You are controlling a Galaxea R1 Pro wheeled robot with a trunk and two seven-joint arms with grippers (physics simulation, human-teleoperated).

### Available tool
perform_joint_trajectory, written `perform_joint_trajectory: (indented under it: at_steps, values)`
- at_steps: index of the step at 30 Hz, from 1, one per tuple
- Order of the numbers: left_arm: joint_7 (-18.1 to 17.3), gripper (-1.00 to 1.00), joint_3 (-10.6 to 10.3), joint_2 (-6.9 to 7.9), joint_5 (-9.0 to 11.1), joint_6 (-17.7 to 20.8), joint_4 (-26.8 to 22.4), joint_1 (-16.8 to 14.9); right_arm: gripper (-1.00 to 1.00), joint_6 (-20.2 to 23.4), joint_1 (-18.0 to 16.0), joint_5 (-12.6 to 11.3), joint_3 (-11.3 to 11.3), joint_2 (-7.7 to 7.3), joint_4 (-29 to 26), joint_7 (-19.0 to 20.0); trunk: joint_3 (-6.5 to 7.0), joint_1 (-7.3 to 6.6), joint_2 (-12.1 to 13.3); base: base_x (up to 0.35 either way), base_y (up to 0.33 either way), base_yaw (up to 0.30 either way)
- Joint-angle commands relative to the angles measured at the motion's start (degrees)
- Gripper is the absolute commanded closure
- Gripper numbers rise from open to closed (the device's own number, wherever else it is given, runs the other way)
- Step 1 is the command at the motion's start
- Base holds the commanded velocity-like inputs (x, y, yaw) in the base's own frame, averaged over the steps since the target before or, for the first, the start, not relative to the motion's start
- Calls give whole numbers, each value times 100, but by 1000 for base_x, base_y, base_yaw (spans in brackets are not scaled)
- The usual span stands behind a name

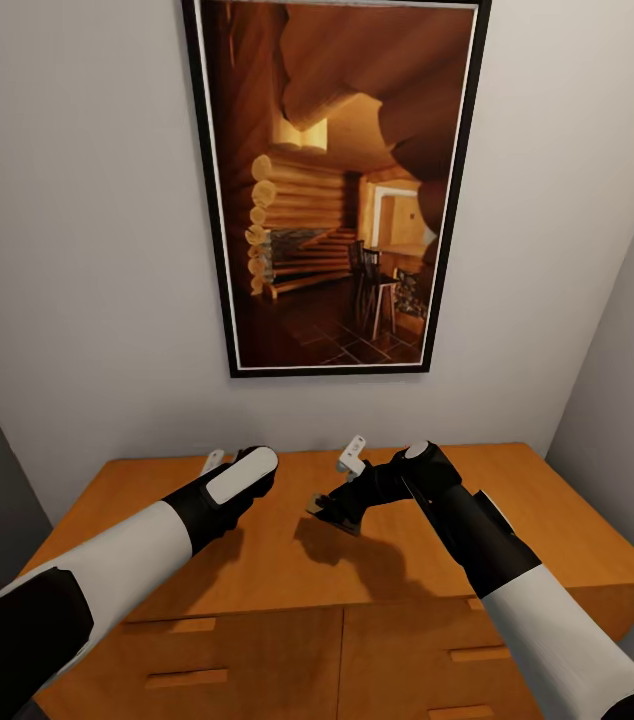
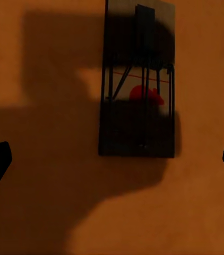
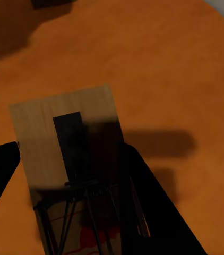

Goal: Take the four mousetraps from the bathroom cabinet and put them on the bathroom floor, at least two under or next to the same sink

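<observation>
While the right hand (image 1: 329, 512) clamps one mousetrap (image 3: 75, 159) above the orange-brown cabinet (image 1: 557, 520), a second mousetrap (image 2: 137, 101) lies flat on the cabinet top under the left hand (image 2: 112, 164), whose fingers stand wide apart. Two traps are visible; the drawers are shut.

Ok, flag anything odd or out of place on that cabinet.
Nothing spilled or damaged. One mousetrap lies flat on the cabinet top under the left gripper, whose jaws are open. A second mousetrap sits between the right gripper's jaws; whether it is lifted, I cannot tell.
</observation>
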Motion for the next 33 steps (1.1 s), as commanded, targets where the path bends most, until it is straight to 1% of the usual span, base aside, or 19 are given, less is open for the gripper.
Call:
perform_joint_trajectory:
  at_steps: [1,14,22,33]
  values:
    - [7,-100,-29,3,27,-22,1,-10,100,12,-6,56,5,-3,-9,45,-8,1,-5,0,0,0]
    - [9,-100,-29,3,27,-22,-7,-13,100,12,-6,56,5,-3,-9,45,-8,1,-5,3,-2,0]
    - [9,-100,-29,3,27,-22,8,-8,100,12,-6,56,5,1,-9,45,-8,1,-5,161,-101,0]
    - [9,-100,-29,-5,27,-22,1,-9,100,12,-6,56,5,6,-9,45,-8,1,-5,8,-5,0]
